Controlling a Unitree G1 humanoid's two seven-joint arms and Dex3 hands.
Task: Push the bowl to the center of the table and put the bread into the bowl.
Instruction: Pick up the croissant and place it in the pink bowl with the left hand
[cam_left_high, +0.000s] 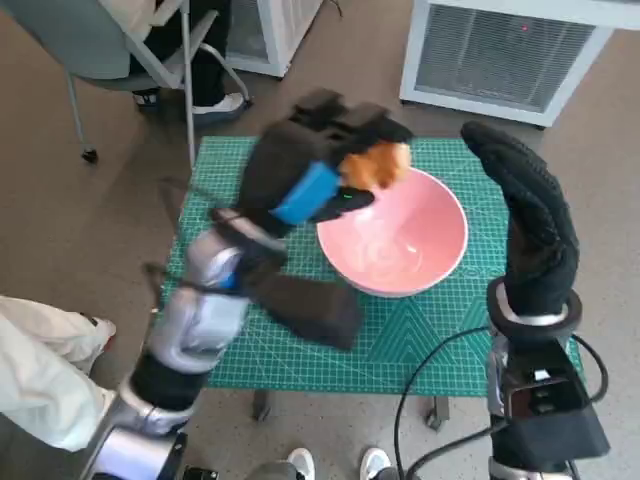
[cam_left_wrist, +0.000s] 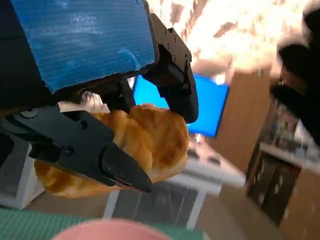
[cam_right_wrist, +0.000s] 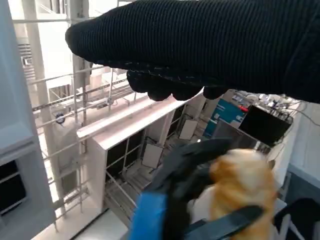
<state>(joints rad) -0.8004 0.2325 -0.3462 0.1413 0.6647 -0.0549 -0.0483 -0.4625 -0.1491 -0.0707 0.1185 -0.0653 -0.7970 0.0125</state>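
The left hand (cam_left_high: 318, 165) clamps the golden, crusty bread roll (cam_left_high: 377, 165) between its black fingers (cam_left_wrist: 117, 167), just above the far rim of the round pink bowl (cam_left_high: 395, 235). The gloved right hand (cam_left_high: 530, 225) hovers beside, holding nothing. Placement step; next, lower and release.

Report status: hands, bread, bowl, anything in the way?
Left hand grips the bread above the pink bowl's far-left rim. Right hand open, raised beside the bowl. Bowl on the green mat, nothing in it. Nothing blocking the drop.
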